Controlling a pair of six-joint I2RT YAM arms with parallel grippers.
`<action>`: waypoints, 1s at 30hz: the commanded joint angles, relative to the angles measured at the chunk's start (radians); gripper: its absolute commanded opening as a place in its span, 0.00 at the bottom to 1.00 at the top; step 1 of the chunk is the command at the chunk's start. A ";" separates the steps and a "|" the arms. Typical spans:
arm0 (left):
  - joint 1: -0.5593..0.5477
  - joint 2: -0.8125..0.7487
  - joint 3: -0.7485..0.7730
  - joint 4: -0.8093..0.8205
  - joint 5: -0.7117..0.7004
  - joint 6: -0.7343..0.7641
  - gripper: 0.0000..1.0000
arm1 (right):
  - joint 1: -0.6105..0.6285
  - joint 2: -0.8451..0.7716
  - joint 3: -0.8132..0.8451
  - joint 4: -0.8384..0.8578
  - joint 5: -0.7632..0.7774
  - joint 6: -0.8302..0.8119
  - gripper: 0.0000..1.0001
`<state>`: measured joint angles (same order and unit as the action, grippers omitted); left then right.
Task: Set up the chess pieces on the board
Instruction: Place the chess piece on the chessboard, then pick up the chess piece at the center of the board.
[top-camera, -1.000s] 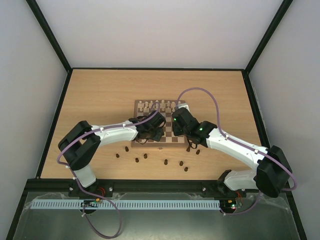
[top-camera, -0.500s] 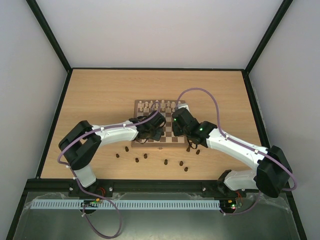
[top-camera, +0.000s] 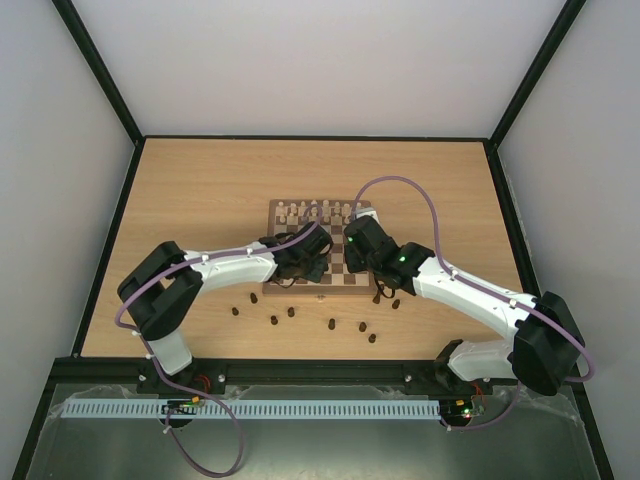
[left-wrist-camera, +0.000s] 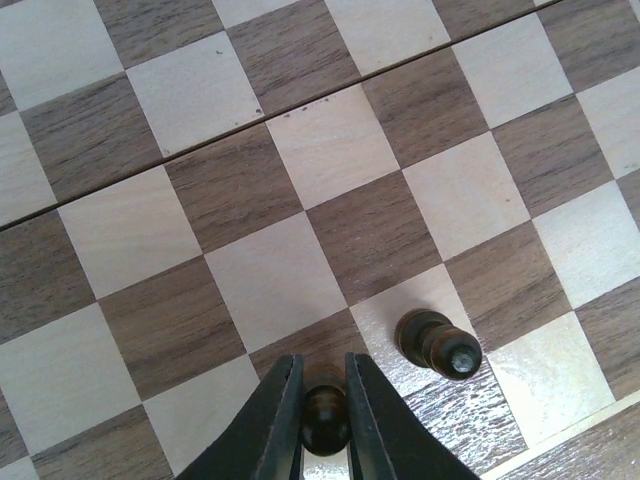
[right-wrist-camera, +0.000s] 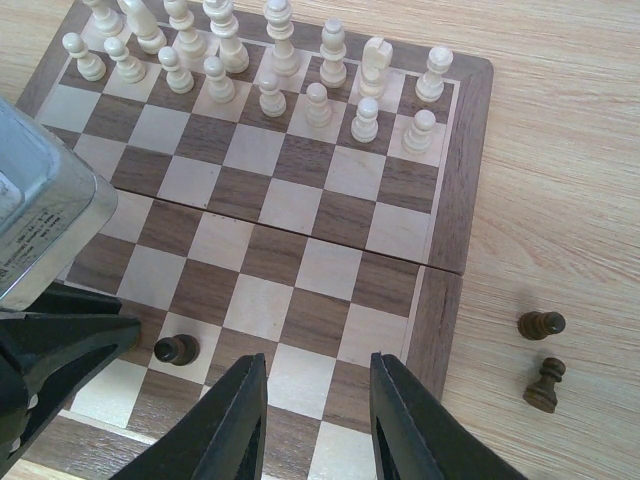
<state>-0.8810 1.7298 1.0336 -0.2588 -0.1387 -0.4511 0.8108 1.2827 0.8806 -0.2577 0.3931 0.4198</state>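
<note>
Placement is being attempted at the near edge of the board (left-wrist-camera: 330, 160): the left gripper (left-wrist-camera: 321, 375) is pinching a dark chessman (left-wrist-camera: 325, 422) between nearly closed jaws, with its round head showing between the fingers, low over the squares nearest the arms. Whether its base is touching the wood cannot be told. A second dark piece (left-wrist-camera: 438, 344) is standing on a light square just beside it. The right gripper (right-wrist-camera: 318, 375) is hovering over the board's near right corner with its jaws parted and nothing between them. Loose dark pieces (top-camera: 331, 324) are lying on the table (top-camera: 200, 190) in front of the board, and pale chessmen (right-wrist-camera: 319, 104) are filling the far rows. To do this step well, the left arm should be lowering the chessman straight down until it is sitting flat in the middle of one square. It should then be parting the fingers only slightly and lifting vertically, so that neither finger is brushing the neighbour or tipping the released piece.
</note>
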 joint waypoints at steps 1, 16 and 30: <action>-0.009 0.011 0.033 -0.005 -0.009 0.011 0.16 | -0.004 -0.016 -0.010 -0.022 0.003 0.008 0.29; -0.009 -0.138 -0.028 0.024 -0.068 0.014 0.46 | -0.043 -0.016 -0.022 -0.034 0.035 0.026 0.38; 0.057 -0.445 -0.204 0.097 -0.171 -0.005 0.99 | -0.295 0.152 -0.042 -0.015 -0.092 0.047 0.68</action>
<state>-0.8631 1.3018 0.8532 -0.1577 -0.2554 -0.4274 0.5480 1.3693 0.8375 -0.2539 0.3332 0.4561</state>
